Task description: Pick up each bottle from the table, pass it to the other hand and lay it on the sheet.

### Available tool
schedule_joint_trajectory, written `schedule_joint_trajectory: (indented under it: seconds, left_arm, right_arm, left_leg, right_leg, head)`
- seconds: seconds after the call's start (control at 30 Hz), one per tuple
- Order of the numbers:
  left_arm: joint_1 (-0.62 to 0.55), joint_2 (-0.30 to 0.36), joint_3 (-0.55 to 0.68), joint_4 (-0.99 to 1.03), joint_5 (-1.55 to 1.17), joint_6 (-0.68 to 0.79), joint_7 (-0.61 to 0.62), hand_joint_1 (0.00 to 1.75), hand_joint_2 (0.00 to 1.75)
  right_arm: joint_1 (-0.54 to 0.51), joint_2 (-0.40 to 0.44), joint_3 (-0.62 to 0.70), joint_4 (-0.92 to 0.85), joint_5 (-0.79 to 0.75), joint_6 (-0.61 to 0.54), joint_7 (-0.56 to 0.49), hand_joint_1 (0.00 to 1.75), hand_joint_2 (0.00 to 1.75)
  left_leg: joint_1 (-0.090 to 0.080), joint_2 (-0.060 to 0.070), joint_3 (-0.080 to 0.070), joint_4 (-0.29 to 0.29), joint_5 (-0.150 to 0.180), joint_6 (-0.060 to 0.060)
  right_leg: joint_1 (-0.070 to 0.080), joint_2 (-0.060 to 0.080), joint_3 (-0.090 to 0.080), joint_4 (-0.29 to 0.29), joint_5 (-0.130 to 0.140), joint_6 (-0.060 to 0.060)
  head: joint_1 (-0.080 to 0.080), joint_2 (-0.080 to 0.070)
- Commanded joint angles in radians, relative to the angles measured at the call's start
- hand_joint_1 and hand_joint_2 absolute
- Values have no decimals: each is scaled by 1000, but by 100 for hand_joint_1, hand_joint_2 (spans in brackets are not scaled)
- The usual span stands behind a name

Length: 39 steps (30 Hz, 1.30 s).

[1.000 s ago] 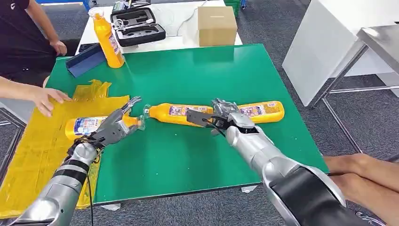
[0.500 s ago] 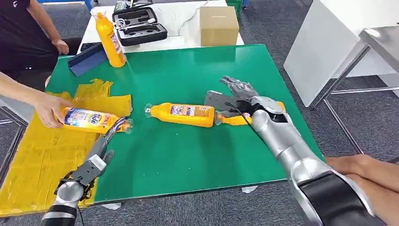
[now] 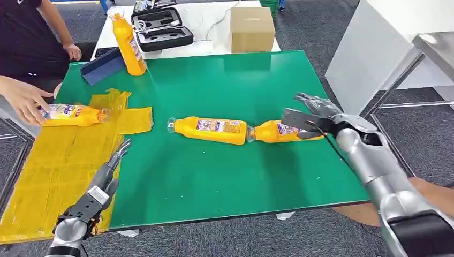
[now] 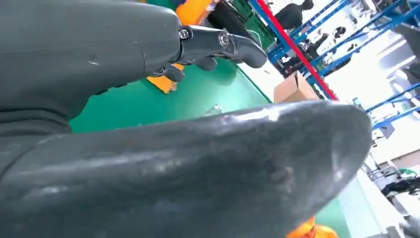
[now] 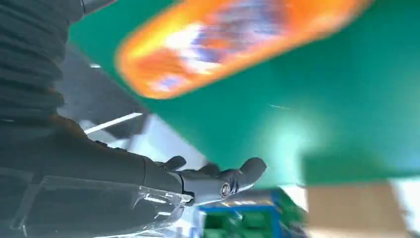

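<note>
Two orange bottles lie end to end mid-table: one (image 3: 210,130) toward the left, one (image 3: 278,131) toward the right, its far end hidden behind my right hand (image 3: 313,115). That hand hovers open beside it, fingers spread; the right wrist view shows the blurred bottle (image 5: 223,42) past its fingers (image 5: 218,181). My left hand (image 3: 104,176) hangs open over the yellow sheet (image 3: 53,166). A person's hand (image 3: 21,99) holds a third bottle (image 3: 72,114) at the sheet's far end. A fourth bottle (image 3: 128,44) stands upright at the table's back left.
The green table (image 3: 225,176) has a blue tray (image 3: 104,65) at its back left corner. Behind it a white table carries a black case (image 3: 160,29) and a cardboard box (image 3: 251,28). A white cabinet (image 3: 375,48) stands at the right. A person's knee (image 3: 433,187) shows near my right arm.
My right hand has let go and drawn back right, off the bottles. My left arm has drawn back. The person has carried the third bottle to the sheet's far left.
</note>
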<state>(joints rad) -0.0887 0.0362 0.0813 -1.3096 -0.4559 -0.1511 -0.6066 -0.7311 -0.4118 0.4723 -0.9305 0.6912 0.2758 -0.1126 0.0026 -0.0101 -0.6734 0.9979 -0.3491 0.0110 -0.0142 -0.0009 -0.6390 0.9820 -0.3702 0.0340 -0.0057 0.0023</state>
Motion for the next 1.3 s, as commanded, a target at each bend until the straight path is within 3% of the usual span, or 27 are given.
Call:
schedule_joint_trajectory:
  seconds: [0.03, 0.33, 0.73, 1.0, 1.3]
  left_arm:
    - [-11, -16, -23, -23, 6, -16, -5, 0, 175]
    - [-36, -8, -65, -3, 13, -12, 9, 0, 175]
    - [-107, -13, -115, 49, 20, -16, 25, 0, 175]
    - [-129, -10, -120, 76, 24, -19, 29, 0, 175]
    - [-145, -10, -129, 91, 27, -21, 30, 0, 175]
  right_arm:
    - [72, -227, 11, -54, -38, 51, 17, 0, 175]
    - [60, -214, 73, 54, -13, 47, 20, 0, 175]
    - [-103, 47, 129, 399, 142, -98, 38, 0, 175]
    - [-152, 134, 135, 490, 184, -122, 62, 0, 175]
    - [-171, 167, 144, 533, 209, -118, 69, 0, 175]
  left_leg:
    - [-1, -4, 3, 1, -3, 1]
    - [-1, 1, 5, 0, -4, 0]
    - [0, 11, 6, -1, -3, 1]
    - [0, 10, 6, 0, -1, 1]
    - [0, 8, 3, 0, 0, 2]
  right_leg:
    - [0, -4, 4, 0, -3, 0]
    - [0, -1, 4, 0, -2, -1]
    - [1, 6, 4, -1, 1, -2]
    - [0, 5, 3, 0, 0, -2]
    - [0, 3, 1, 0, 1, -1]
  head:
    - [0, 0]
    - [0, 0]
    - [-1, 0]
    - [0, 0]
    - [0, 0]
